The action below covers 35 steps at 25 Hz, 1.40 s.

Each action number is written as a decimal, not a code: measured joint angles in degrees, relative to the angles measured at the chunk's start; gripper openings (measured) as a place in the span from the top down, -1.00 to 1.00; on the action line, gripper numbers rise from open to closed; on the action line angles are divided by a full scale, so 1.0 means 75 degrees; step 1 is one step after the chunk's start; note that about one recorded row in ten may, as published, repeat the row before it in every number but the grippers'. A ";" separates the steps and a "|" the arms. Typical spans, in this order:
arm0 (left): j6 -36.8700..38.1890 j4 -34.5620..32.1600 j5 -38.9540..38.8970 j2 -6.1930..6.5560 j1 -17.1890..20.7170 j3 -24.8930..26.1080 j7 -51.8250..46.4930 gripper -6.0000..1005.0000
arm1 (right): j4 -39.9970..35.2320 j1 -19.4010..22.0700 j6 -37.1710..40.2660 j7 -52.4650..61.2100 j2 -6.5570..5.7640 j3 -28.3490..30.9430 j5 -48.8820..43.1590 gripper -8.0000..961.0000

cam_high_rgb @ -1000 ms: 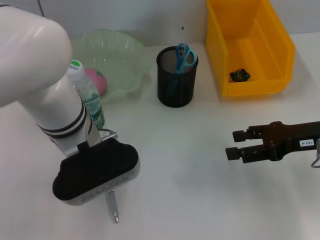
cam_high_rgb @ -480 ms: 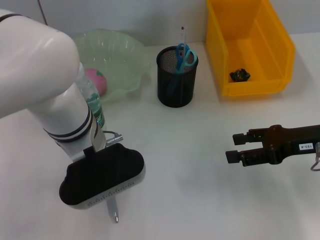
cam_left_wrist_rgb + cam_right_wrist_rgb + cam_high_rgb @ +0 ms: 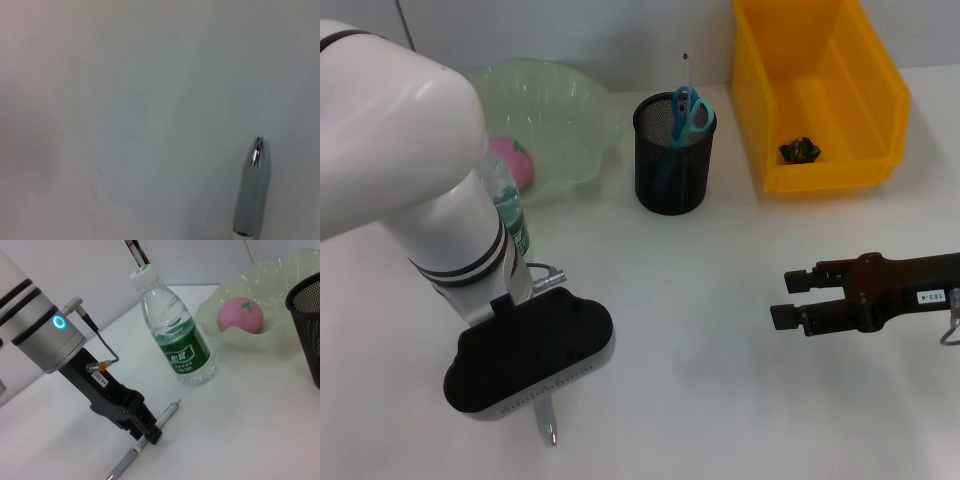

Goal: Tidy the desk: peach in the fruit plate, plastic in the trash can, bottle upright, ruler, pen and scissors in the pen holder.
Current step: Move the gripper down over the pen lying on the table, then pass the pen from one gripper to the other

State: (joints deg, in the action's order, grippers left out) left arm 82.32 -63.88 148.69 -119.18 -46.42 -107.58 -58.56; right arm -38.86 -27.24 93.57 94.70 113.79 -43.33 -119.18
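Note:
The silver-grey pen (image 3: 167, 412) lies flat on the white desk (image 3: 700, 330). My left gripper (image 3: 146, 431) is down over its middle. In the head view the black wrist housing (image 3: 530, 360) hides all but the pen's tip (image 3: 549, 430); the left wrist view shows that tip (image 3: 256, 151) close up. The bottle (image 3: 177, 342) stands upright just behind the left arm. The peach (image 3: 516, 160) sits in the fruit plate (image 3: 560, 95). Scissors (image 3: 687, 112) and ruler (image 3: 685, 70) stand in the pen holder (image 3: 672, 165). Dark plastic (image 3: 800, 150) lies in the trash can (image 3: 820, 95). My right gripper (image 3: 792, 293) hovers open and empty at the right.
The bottle and fruit plate stand close behind the left arm. The pen holder is at the middle back and the trash can at the back right. Bare tabletop lies between the two grippers.
My left arm has shifted slightly right over the pen. The pen's tip has stayed in place. The right gripper has barely moved.

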 joint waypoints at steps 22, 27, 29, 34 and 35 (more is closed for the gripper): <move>0.2037 0.0689 -0.0902 0.0001 -0.1176 0.2687 -0.1575 0.74 | -0.0019 -0.0056 0.0099 -0.0184 -0.0005 0.0001 -0.0054 -0.62; 0.2544 0.0850 -0.1698 0.0044 -0.1289 0.4344 -0.2689 0.73 | -0.0033 -0.0019 0.0108 -0.0493 -0.0028 0.0046 -0.0056 -0.61; 0.2675 0.0859 -0.2085 0.0059 -0.1231 0.4990 -0.3201 0.73 | -0.0045 -0.0016 0.0110 -0.0656 -0.0039 0.0063 -0.0052 -0.61; 0.3039 0.1101 -0.2914 0.0105 -0.1158 0.6704 -0.4787 0.73 | -0.0232 -0.0027 0.0079 -0.1122 -0.0025 0.0075 -0.0040 -0.61; 0.3071 0.1211 -0.3023 0.0117 -0.1163 0.7024 -0.5221 0.73 | -0.0251 -0.0040 0.0065 -0.1235 -0.0021 0.0070 -0.0049 -0.61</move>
State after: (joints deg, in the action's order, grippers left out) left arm 105.35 -54.80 126.02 -118.30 -55.15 -54.90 -97.72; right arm -40.74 -27.54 94.05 85.44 113.62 -42.81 -119.54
